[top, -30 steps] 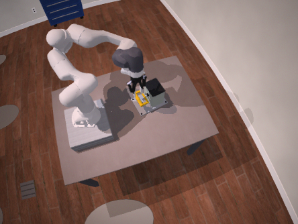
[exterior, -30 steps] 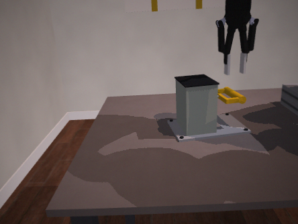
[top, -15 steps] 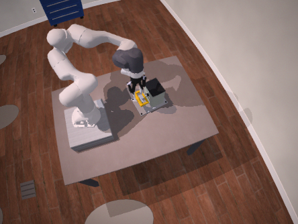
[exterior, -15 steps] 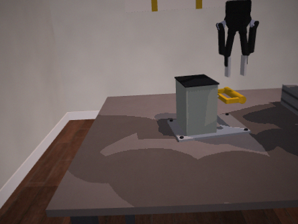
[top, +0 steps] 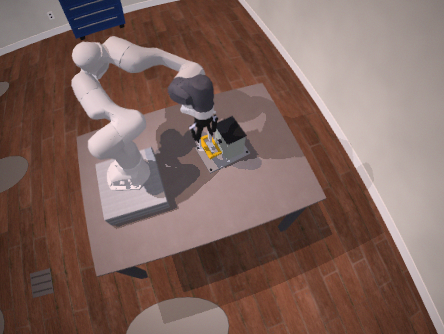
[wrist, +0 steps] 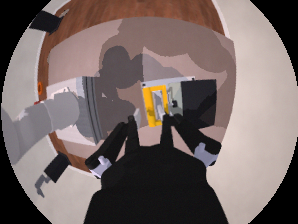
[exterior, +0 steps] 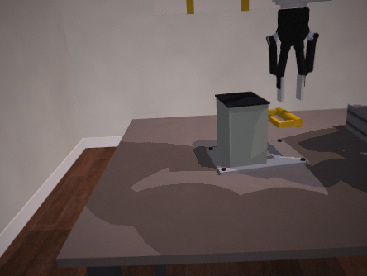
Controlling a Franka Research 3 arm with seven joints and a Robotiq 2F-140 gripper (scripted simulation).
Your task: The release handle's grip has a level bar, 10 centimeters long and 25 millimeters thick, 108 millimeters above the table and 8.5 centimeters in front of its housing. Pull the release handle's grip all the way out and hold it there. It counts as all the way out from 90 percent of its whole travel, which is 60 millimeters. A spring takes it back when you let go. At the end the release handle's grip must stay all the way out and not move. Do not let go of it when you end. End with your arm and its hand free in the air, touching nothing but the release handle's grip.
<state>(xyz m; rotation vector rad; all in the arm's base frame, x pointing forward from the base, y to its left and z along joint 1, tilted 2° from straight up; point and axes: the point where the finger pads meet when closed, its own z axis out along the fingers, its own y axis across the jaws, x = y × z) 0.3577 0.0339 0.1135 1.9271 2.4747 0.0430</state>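
Note:
The release handle's yellow grip (top: 212, 155) (exterior: 298, 122) (wrist: 148, 107) is a level rectangular loop standing out from its grey-green housing with a black top (top: 231, 129) (exterior: 248, 136) (wrist: 200, 102). My gripper (top: 205, 141) (exterior: 291, 100) (wrist: 149, 111) points straight down above the grip, fingers partly open with nothing between them. In the exterior view a gap shows between the fingertips and the grip. In the wrist view the fingertips appear on either side of the grip's outer bar, seen from above. Part of the grip's near end is hidden by the right finger there.
The housing stands on a light base plate (top: 215, 167) (exterior: 285, 162) with dark bolts, on the table (top: 250, 200) (exterior: 186, 215). The housing rises close beside the fingers. The arm's grey ridged pedestal (top: 135, 206) (exterior: 359, 121) is on the grip's other side.

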